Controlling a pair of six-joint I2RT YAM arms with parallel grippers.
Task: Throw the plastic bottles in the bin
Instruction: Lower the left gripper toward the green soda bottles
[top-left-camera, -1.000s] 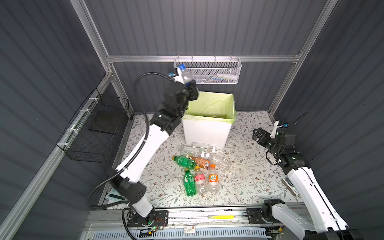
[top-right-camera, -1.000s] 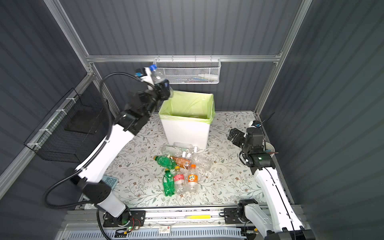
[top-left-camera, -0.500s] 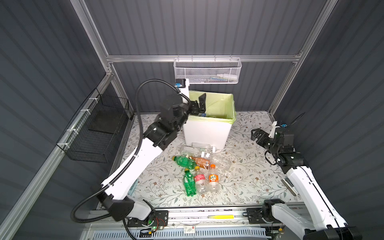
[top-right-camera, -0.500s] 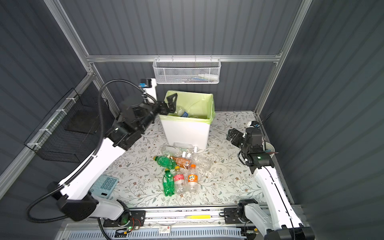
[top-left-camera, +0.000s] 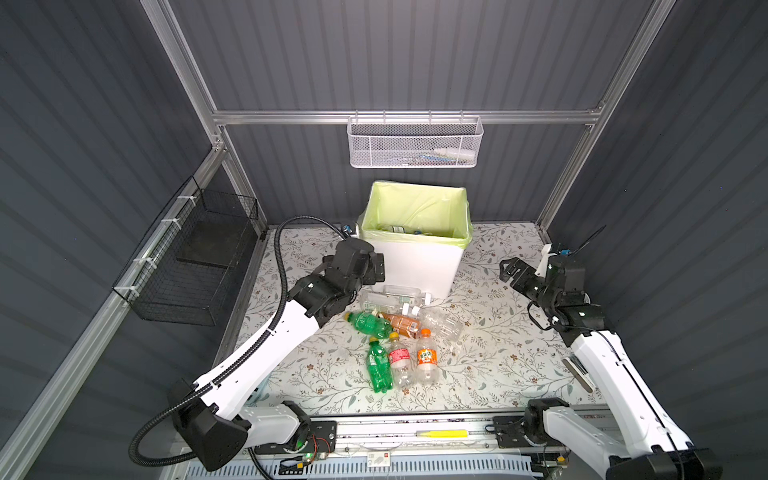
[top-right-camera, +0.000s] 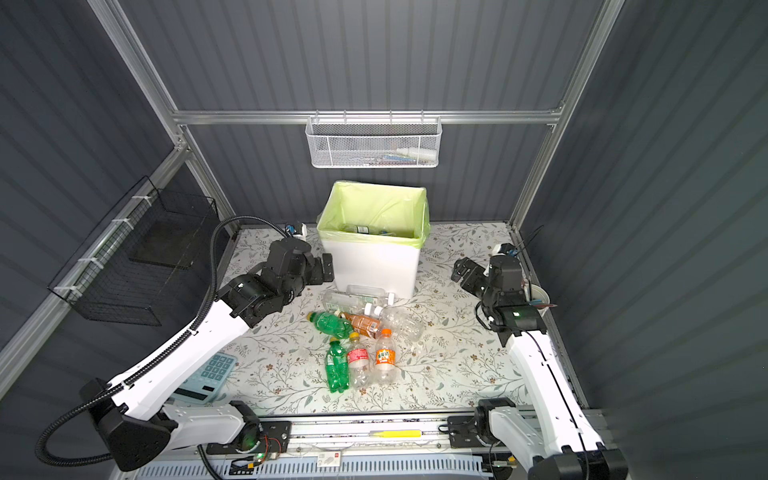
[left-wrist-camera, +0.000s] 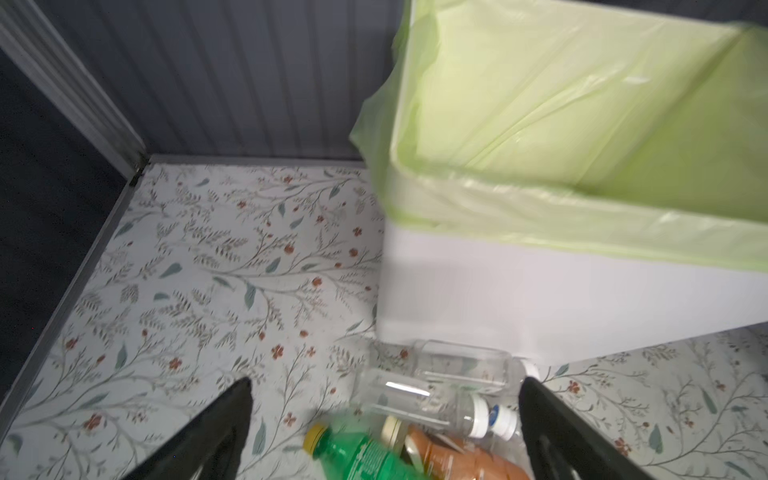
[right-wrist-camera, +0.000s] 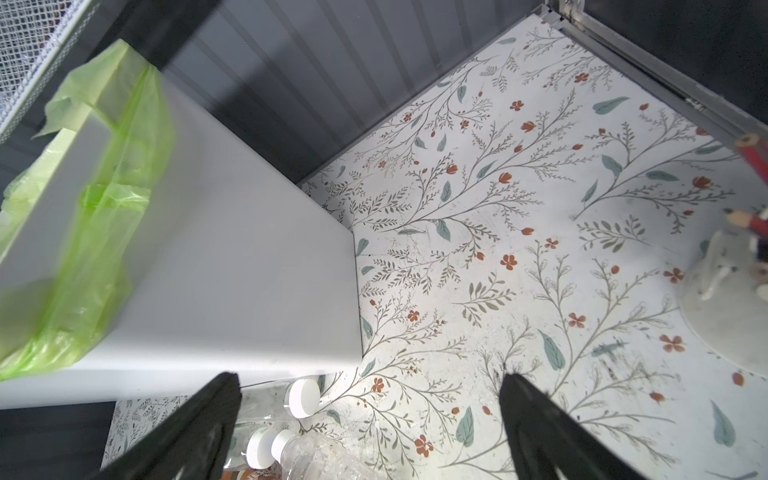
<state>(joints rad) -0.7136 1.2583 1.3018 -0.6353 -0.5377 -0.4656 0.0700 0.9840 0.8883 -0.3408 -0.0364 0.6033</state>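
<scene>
Two stretches of bare floral mat flank the bin. The one on its right is broad and runs to the side wall, while the one on its left is a narrower strip ending at the corrugated wall. The bin stands close to the rear wall.

A lime-green bag lines the bin. At the bottom a few bottles show, too shadowed to count. A white mesh basket hangs on the rail above the bin and holds a white tube-like item and some slim things I cannot make out. Well left of the bin, a black wire basket on the side wall holds a dark flat slab. Far right of the bin, by the wall, a white cup holds pencils.

About eight plastic bottles lie on their sides in a loose heap on the mat just in front of the bin. The nearest of them are two clear bottles, which rest against the bin's foot.

The left gripper hangs at the bin's front left corner with its jaws spread wide and nothing in them. In its wrist view the clear bottles lie between its fingers and below them. A green bottle with a yellow cap and a brown-labelled bottle lie just beside them.

The right gripper hovers over bare mat well right of the bin. Its jaws are likewise wide apart and empty, and it is clear of the heap.
</scene>
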